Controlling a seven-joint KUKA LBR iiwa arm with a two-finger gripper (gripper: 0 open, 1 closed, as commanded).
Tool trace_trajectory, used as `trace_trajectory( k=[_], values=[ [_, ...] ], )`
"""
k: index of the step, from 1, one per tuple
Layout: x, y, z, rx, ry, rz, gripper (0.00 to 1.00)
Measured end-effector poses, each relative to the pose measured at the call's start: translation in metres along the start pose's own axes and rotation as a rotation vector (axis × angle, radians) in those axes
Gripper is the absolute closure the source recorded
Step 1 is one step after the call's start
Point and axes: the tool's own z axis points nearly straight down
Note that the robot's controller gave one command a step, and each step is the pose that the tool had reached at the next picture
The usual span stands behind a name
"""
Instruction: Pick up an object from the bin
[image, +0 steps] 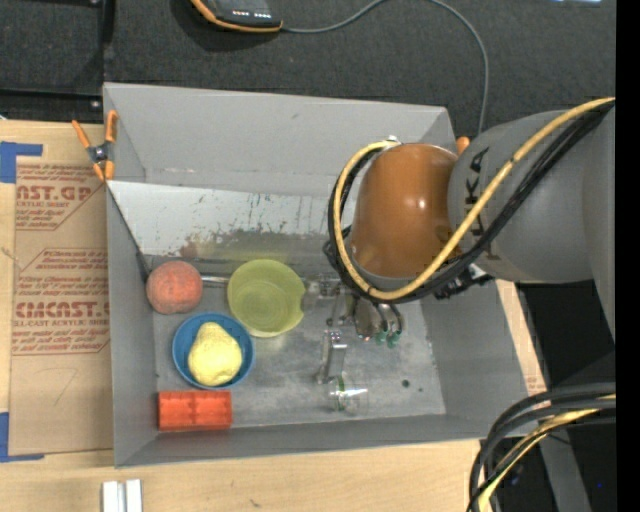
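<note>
The end effector (340, 368) hangs low over the bare floor of the bin (400, 385), just right of the yellow-green cup (265, 296); its opening cannot be told.
The cup, mid-bin and upright, looks like light, stiff, slick plastic; I judge its thin right rim the best pinch point.
</note>
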Motion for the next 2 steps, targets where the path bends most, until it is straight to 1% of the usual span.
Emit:
trace_trajectory(
  k=[1, 2],
  values=[
    [-0.002, 0.0, -0.005, 0.0, -0.008, 0.001, 0.0],
    [-0.046, 0.066, 0.099, -0.002, -0.001, -0.204, 0.0]
  ],
)
